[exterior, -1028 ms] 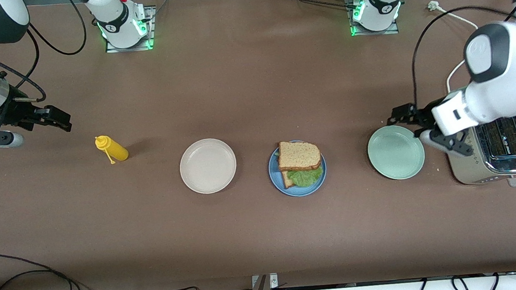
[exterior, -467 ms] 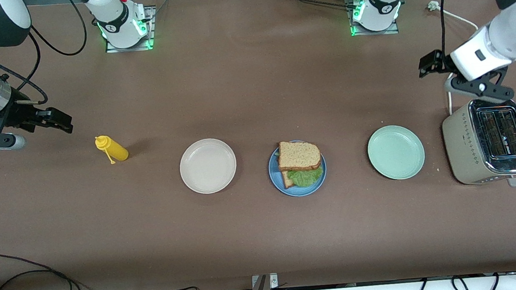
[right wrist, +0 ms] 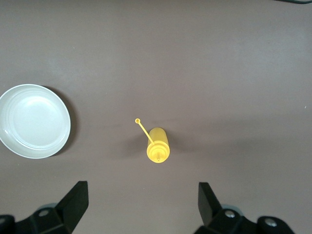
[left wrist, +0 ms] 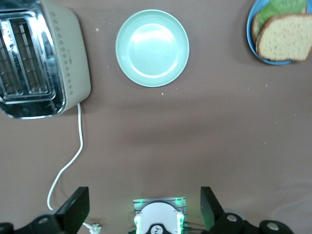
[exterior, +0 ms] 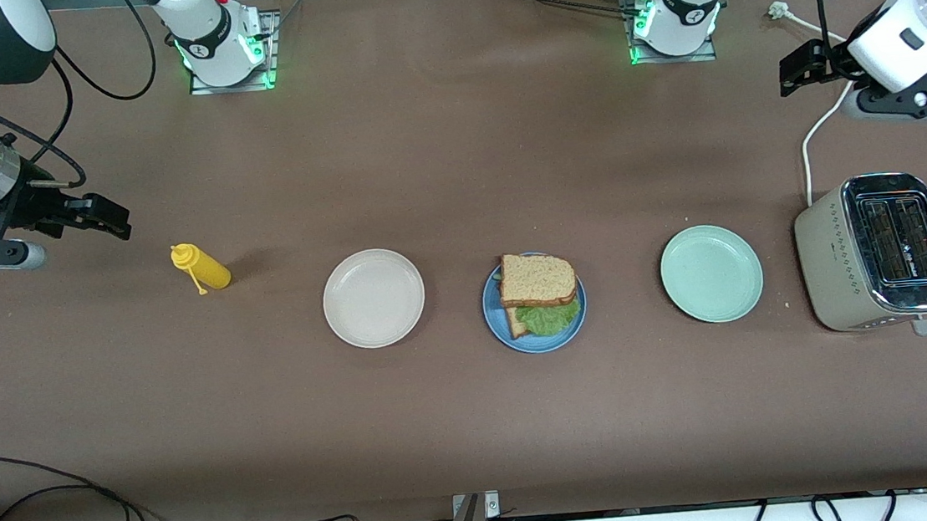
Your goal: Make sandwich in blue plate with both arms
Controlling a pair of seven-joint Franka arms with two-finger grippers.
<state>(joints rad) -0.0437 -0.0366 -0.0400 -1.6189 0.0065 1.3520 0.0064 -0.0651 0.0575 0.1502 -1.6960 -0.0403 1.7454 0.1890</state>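
A: How does the speckled brown-bread sandwich (exterior: 539,290) lie?

B: Flat on the round medium-blue plate (exterior: 497,322), mid-table. The top slice sits toward the robots' bases; crinkled green lettuce (exterior: 550,317) sticks out toward the front camera. It is squarish, so no clear long axis.

A: The surface?

B: A matte brown table (exterior: 478,427), cables along its near edge. A glossy cream-white plate (exterior: 374,298) sits toward the right arm's end, a mint-green plate (exterior: 711,273) and a chrome toaster (exterior: 878,251) toward the left arm's.

A: The grippers?

B: The left gripper (exterior: 811,66) hangs over the white toaster cord (exterior: 815,137), fingers apart, empty. The right gripper (exterior: 101,217) hovers near the yellow plastic squeeze bottle (exterior: 201,267), fingers apart, empty.
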